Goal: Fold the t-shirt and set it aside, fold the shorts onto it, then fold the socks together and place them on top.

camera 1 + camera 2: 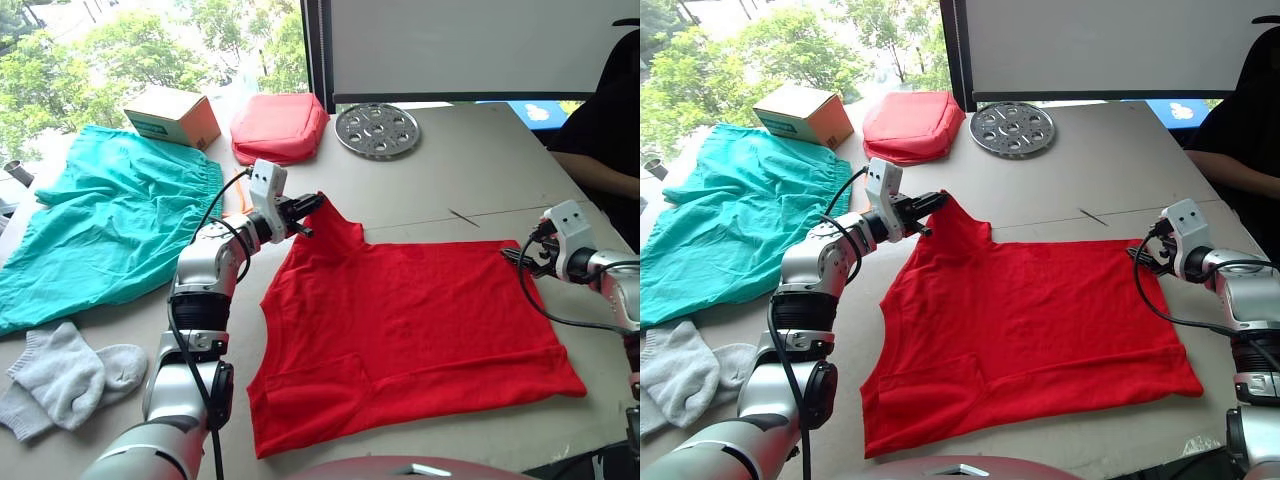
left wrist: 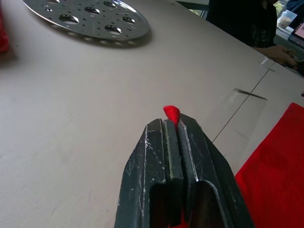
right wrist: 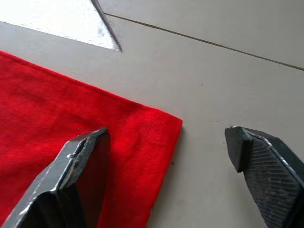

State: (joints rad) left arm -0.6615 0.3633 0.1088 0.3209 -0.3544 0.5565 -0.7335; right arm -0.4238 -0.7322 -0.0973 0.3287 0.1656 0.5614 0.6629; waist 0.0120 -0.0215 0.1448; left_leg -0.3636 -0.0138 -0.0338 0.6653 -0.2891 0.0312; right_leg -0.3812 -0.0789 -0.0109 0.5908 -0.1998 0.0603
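Observation:
The red t-shirt (image 1: 410, 325) lies spread on the table in front of me. My left gripper (image 1: 312, 205) is shut on its far left corner and lifts that corner into a peak; a red tip of cloth (image 2: 172, 114) pokes out between the fingers. My right gripper (image 1: 518, 258) is open at the shirt's far right corner (image 3: 161, 126), one finger over the cloth and the other over bare table. The teal shorts (image 1: 110, 225) lie spread at the left. The grey socks (image 1: 70, 375) sit in a heap at the near left.
At the back stand a cardboard box (image 1: 172, 115), a salmon-red padded pouch (image 1: 278, 127) and a perforated metal disc (image 1: 377, 130). A person in black (image 1: 605, 130) sits at the table's far right. The table edge (image 1: 600, 215) runs close by my right arm.

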